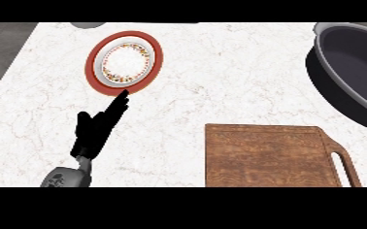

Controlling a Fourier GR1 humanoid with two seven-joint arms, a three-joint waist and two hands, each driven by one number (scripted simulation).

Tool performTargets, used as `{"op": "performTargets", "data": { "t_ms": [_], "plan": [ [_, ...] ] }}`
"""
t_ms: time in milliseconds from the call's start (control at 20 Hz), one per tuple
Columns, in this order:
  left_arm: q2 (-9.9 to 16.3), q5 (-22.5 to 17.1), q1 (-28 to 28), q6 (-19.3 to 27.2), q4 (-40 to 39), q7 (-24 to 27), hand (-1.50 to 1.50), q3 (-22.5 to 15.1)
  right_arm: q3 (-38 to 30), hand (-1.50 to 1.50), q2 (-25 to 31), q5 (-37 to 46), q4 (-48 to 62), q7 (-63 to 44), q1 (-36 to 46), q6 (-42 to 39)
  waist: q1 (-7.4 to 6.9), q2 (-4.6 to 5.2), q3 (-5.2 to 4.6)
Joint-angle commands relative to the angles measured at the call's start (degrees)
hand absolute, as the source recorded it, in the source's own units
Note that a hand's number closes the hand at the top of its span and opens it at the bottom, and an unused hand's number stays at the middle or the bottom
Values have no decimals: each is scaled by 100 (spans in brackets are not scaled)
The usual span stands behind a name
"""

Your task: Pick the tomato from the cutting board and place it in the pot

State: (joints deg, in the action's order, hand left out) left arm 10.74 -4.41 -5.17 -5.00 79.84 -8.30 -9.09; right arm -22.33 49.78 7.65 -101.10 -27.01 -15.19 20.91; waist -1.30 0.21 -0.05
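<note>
Tomato: not visible anywhere in the head view. The wooden cutting board [269, 155] at lower right shows a bare top, and the visible part of the dark pot [342, 68] at the right edge shows no tomato inside; much of the pot is cut off by the frame, so its contents cannot be fully checked.

Left hand [97, 128]: rests at lower left on the marble counter [237, 77], fingers straight and extended, holding nothing. One fingertip reaches just to the near rim of the red-rimmed patterned plate [124, 63]. This hand is well apart from both board and pot.

Right hand: not in view; whether it holds anything cannot be told.

Judgement of step: with no tomato on the board, either the pick is being handled out of frame by the right hand, or the tomato already lies in a hidden part of the pot. The frame does not settle which.

Procedure advice:
1. Confirm the location of the tomato before any further motion.
2. If it is carried, bring it over the pot opening, inside the rim, before lowering.
3. Release only when low in the pot, since a round tomato would likely roll or bounce.
4. Keep the left hand parked beside the plate, away from the transfer path.
</note>
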Motion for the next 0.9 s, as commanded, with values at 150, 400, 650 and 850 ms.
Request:
{"op": "performTargets", "data": {
  "t_ms": [150,400,650,850],
  "plan": [
    [101,-88,175,-298,9,173,0,81,943,150,584,385,1570,-465,1750,-814,-66,16,6],
    [101,7,-76,-249,-118,-31,0,126,1712,150,668,1027,2612,-644,2834,-1245,-126,42,5],
    [64,3,57,-290,60,5,0,40,2563,150,837,1991,3409,-1228,3365,-1813,-342,75,3],
    [-74,114,-142,-212,-41,1,0,-23,2805,150,136,1935,4505,-1287,4194,-2329,-260,66,11]
  ]
}}
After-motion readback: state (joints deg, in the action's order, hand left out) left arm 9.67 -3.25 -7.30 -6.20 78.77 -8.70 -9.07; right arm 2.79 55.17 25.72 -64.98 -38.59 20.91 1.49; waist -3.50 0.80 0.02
